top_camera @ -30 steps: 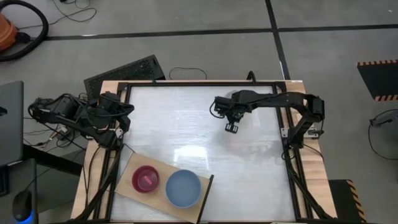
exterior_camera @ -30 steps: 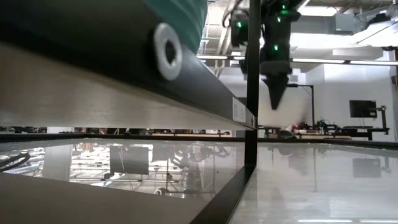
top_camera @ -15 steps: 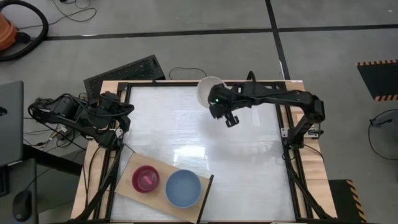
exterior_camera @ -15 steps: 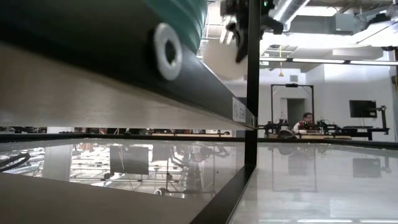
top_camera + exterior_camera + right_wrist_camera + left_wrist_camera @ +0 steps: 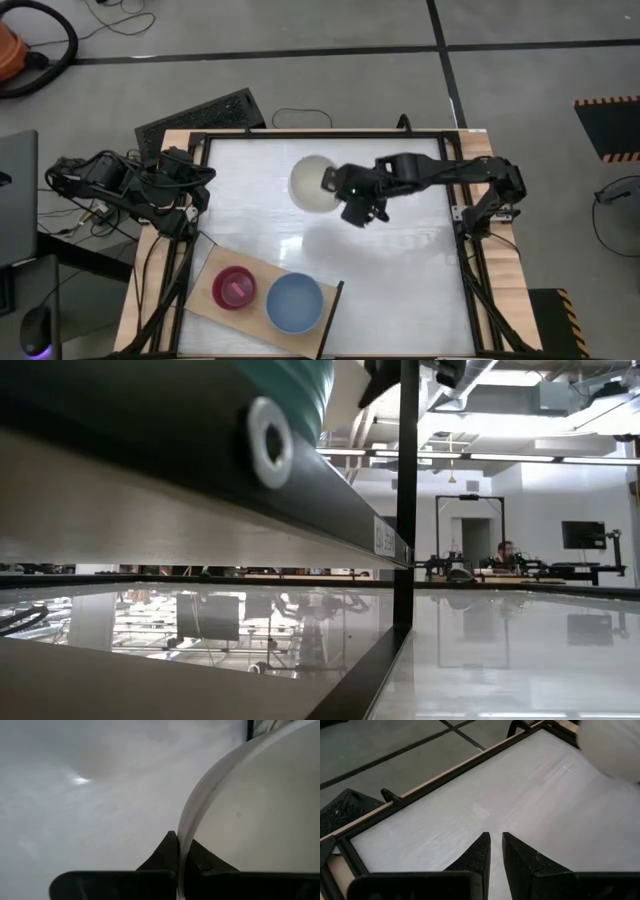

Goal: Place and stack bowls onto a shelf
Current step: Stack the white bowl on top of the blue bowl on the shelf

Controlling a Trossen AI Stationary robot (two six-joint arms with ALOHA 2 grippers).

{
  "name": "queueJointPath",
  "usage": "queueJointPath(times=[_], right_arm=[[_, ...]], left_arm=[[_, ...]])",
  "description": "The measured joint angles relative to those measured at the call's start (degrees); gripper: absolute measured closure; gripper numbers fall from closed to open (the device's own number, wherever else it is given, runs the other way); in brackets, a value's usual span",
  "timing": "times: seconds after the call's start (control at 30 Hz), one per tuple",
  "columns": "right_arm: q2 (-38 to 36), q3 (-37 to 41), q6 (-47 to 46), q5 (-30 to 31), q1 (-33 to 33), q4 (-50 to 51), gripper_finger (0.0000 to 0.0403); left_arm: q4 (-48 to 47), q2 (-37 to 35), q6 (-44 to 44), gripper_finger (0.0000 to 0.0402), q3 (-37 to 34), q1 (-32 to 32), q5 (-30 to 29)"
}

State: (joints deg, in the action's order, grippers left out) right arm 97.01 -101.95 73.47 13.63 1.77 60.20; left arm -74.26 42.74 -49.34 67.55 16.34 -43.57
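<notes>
My right gripper [image 5: 336,182] is over the middle of the table, shut on the cream white bowl [image 5: 314,182]. The bowl is held up in the air; the left wrist view shows it too [image 5: 615,745]. The shelf [image 5: 207,272], a pale wood board, lies at the table's near left. The magenta bowl [image 5: 234,289] and the slate blue bowl [image 5: 295,303] stand side by side on it. My left gripper [image 5: 495,847] waits at the table's left edge, shut, touching nothing. My right gripper pinches the cream white bowl's rim [image 5: 181,837] between its two fingers, one finger [image 5: 167,851] on each side of the wall. It comes at the rim from the table's right side. The bowl is lifted clear of the table.
The bare white tabletop [image 5: 400,270] lies between the held bowl and the shelf. A black frame [image 5: 470,280] runs round the table. In the low view a dark post [image 5: 407,510] and the shelf's edge [image 5: 150,490] fill the near ground.
My right gripper has risen from the table's far right and swung slightly toward the left, its fingers still pointing mostly down. The cream white bowl has gone with it, lifted clear and carried over the middle of the table.
</notes>
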Motion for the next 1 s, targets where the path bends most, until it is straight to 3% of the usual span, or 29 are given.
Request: queueJointPath(times=[0.37,0.63,0.8,1.0], right_arm=[[1.43,0.04,14.40,-1.70,12.07,-10.74,0.0380],[3.55,0.02,15.01,-2.60,18.23,-13.95,0.0380],[6.62,0.02,15.39,-7.41,20.28,-13.99,0.0380],[9.41,0.06,18.45,-7.80,21.98,-13.88,0.0380]], left_arm=[[-0.01,0.00,-0.87,0.0367,0.00,0.00,0.00],[0.02,0.00,-1.43,0.0367,0.00,0.00,-0.52],[0.02,0.24,-1.66,0.0367,0.00,0.00,-0.63],[0.02,0.56,-2.38,0.0367,0.00,0.00,-0.39]])
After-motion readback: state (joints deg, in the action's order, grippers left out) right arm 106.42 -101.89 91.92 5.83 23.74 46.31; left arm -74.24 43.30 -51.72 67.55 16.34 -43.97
